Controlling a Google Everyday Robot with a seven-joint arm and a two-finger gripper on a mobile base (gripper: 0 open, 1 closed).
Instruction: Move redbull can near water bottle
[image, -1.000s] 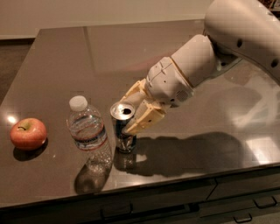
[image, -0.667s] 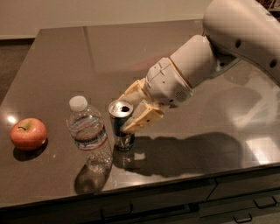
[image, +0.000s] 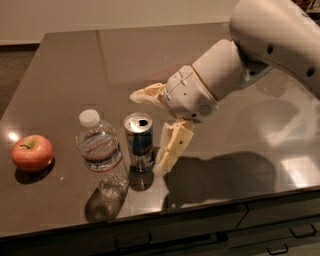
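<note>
The redbull can (image: 139, 143), blue and silver with an open silver top, stands upright on the dark table (image: 65, 65). It is just right of the water bottle (image: 101, 152), a clear ribbed bottle with a white cap, and a narrow gap separates them. My gripper (image: 146, 133) hangs over the can from the right, open. One cream finger (image: 148, 94) lies behind and above the can. The other finger (image: 172, 147) reaches down on the can's right side, close to it. The can rests on the table, not gripped.
A red apple (image: 32, 152) lies on the table at the left, beyond the bottle. The table's front edge (image: 165, 212) runs just below the bottle and can, with drawers under it. My white arm (image: 260, 45) fills the upper right.
The fingers were shut on the can and have spread apart. The can now stands free on the table next to the bottle.
</note>
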